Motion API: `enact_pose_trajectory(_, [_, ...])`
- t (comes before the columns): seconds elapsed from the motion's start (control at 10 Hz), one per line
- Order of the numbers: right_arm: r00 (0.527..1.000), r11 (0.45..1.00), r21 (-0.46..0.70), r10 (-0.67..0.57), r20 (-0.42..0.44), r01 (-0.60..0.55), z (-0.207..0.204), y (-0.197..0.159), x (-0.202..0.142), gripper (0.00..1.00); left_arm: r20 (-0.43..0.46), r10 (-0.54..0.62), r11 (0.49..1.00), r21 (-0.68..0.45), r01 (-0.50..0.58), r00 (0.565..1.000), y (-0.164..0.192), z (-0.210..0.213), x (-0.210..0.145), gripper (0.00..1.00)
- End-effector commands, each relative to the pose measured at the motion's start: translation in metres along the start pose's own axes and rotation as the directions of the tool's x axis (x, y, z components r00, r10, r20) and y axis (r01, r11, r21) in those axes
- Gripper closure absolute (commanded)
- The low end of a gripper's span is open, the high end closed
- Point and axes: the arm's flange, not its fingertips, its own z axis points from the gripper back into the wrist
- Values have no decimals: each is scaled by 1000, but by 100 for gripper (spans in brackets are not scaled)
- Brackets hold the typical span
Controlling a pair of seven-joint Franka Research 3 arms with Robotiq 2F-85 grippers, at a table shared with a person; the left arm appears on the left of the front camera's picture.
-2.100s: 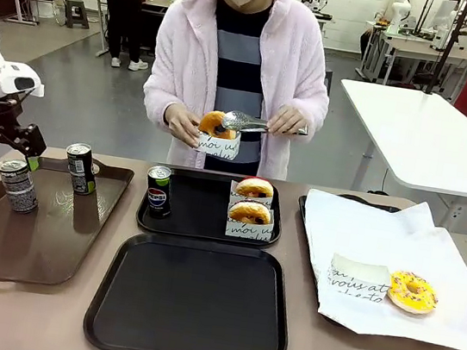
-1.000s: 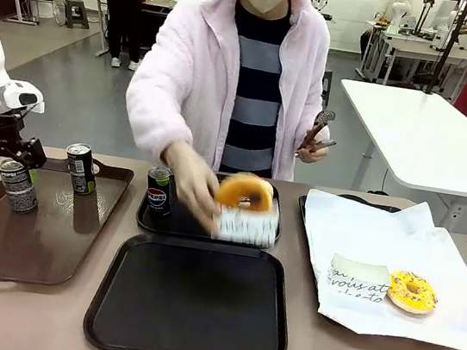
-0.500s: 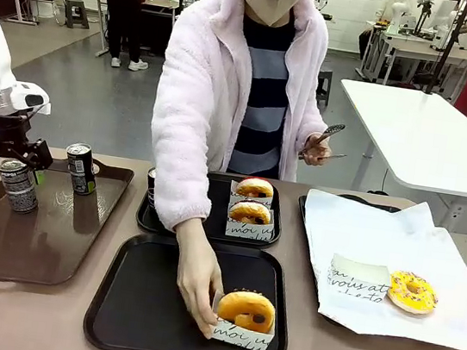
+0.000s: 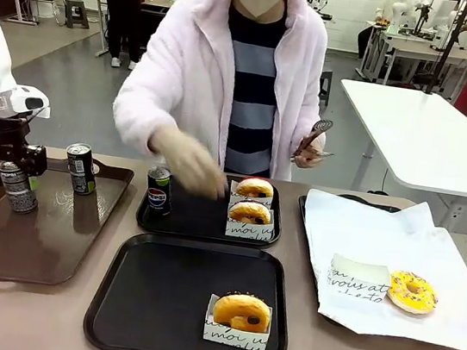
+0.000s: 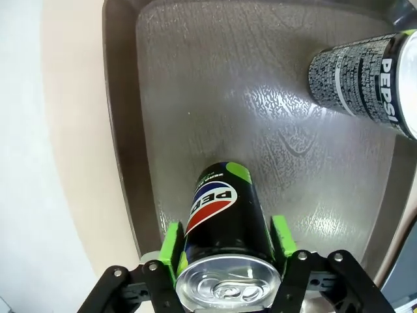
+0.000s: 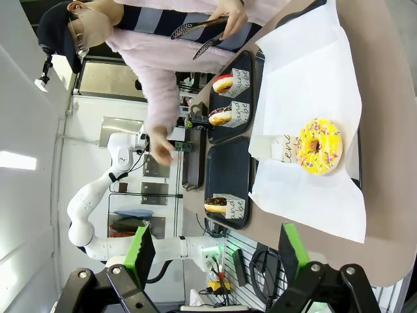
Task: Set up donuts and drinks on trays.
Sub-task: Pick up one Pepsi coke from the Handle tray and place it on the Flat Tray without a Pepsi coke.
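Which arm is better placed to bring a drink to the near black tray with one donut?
Left. The left gripper is closed on a can on the brown tray, next to the black tray. The right gripper is open, high up.

Left claw [image 5: 225,240] low, pointing down; right claw [image 6: 217,251] spread wide.

Sleeved donut [image 4: 241,313] on near black tray [image 4: 155,296]
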Motion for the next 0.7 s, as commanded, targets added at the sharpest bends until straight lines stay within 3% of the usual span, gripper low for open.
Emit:
enact_pose_trajectory(0.0, [1000,1000,19,17,5,-17,1,-1,0,0,-23,33,999,3,-32,999,-1,5,-1,100])
enact_pose_trajectory(0.2, [1000,1000,19,17,5,-17,1,-1,0,0,-33,38,999,6,-37,999,-1,7,-2,95])
enact_pose_trajectory(0.3, [1000,1000,19,17,5,-17,1,-1,0,0,-29,17,1000,6,-17,999,-1,12,-4,100])
enact_pose_trajectory(0.6, [1000,1000,19,17,5,-17,1,-1,0,0,-51,-65,998,-21,64,997,-8,77,-39,100])
